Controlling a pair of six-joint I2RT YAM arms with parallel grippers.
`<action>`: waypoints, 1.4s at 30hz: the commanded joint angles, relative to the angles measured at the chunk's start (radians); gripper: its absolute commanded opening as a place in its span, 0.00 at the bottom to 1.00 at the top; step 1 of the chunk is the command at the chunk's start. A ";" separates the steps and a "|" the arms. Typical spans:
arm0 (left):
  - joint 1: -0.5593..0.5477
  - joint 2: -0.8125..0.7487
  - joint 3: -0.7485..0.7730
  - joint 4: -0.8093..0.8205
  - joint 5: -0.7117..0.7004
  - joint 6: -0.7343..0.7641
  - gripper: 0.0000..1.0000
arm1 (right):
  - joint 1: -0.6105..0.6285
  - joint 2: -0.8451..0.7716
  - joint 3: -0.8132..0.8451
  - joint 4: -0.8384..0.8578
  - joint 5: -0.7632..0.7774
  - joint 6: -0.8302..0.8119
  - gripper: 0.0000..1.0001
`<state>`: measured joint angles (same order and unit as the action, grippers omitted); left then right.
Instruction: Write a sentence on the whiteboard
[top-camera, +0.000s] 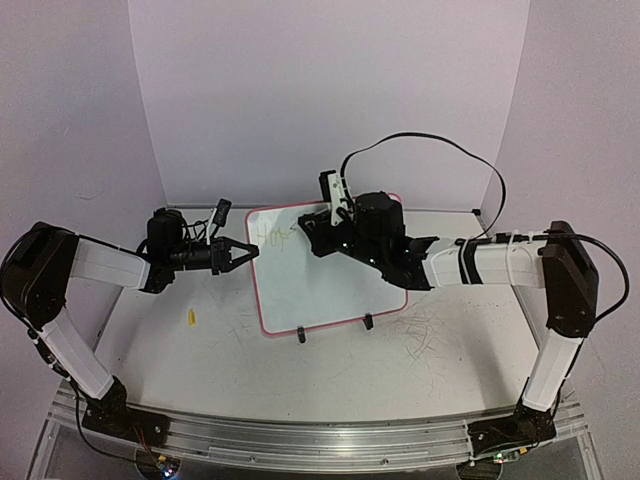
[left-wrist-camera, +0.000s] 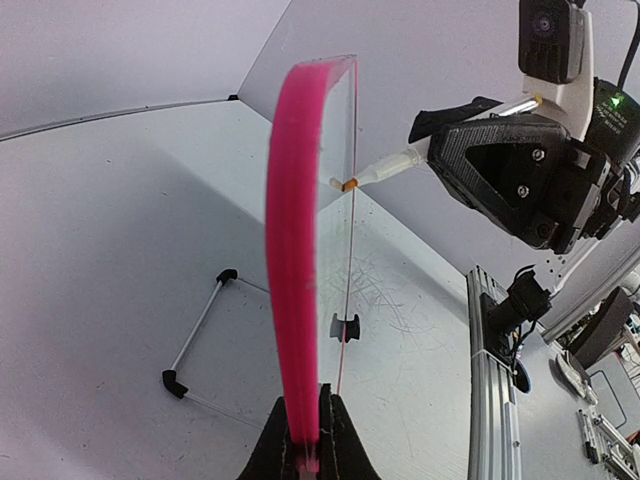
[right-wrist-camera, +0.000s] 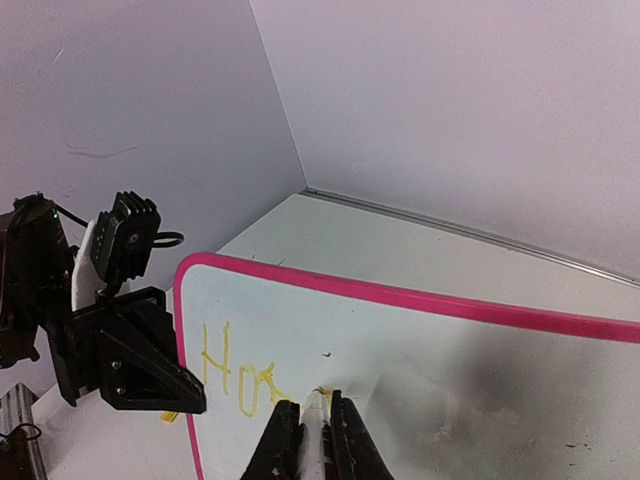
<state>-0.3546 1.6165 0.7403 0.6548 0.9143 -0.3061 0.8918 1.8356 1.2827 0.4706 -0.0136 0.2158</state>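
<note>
The whiteboard (top-camera: 325, 290), white with a pink frame, stands tilted on the table. My left gripper (top-camera: 243, 252) is shut on its left edge; in the left wrist view the pink frame (left-wrist-camera: 292, 250) runs up from between the fingers (left-wrist-camera: 305, 445). My right gripper (top-camera: 318, 228) is shut on a white marker (right-wrist-camera: 320, 425) whose tip rests on the board face (right-wrist-camera: 420, 340). Yellow letters of the sentence (right-wrist-camera: 228, 370), reading "Ho" and part of a third letter, sit at the board's upper left, also faint in the top view (top-camera: 272, 235). The left wrist view shows the marker (left-wrist-camera: 385, 172) meeting the board.
Two black clip feet (top-camera: 301, 336) (top-camera: 368, 322) sit at the board's lower edge. A small yellow piece (top-camera: 189, 318) lies on the table to the left. Grey scratch marks (top-camera: 420, 335) cover the table to the right. A thin wire stand (left-wrist-camera: 195, 335) lies behind the board.
</note>
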 joint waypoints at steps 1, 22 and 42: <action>0.002 -0.038 0.034 0.022 -0.028 0.071 0.00 | 0.005 0.015 -0.001 0.007 0.003 0.012 0.00; 0.002 -0.043 0.030 0.021 -0.031 0.070 0.00 | 0.009 -0.026 -0.069 -0.006 0.053 0.018 0.00; 0.002 -0.044 0.022 0.015 -0.100 0.040 0.00 | 0.007 -0.350 -0.271 0.057 -0.066 -0.202 0.00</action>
<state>-0.3553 1.6120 0.7403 0.6537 0.9116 -0.3058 0.8993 1.5134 1.0060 0.5230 -0.0665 0.1396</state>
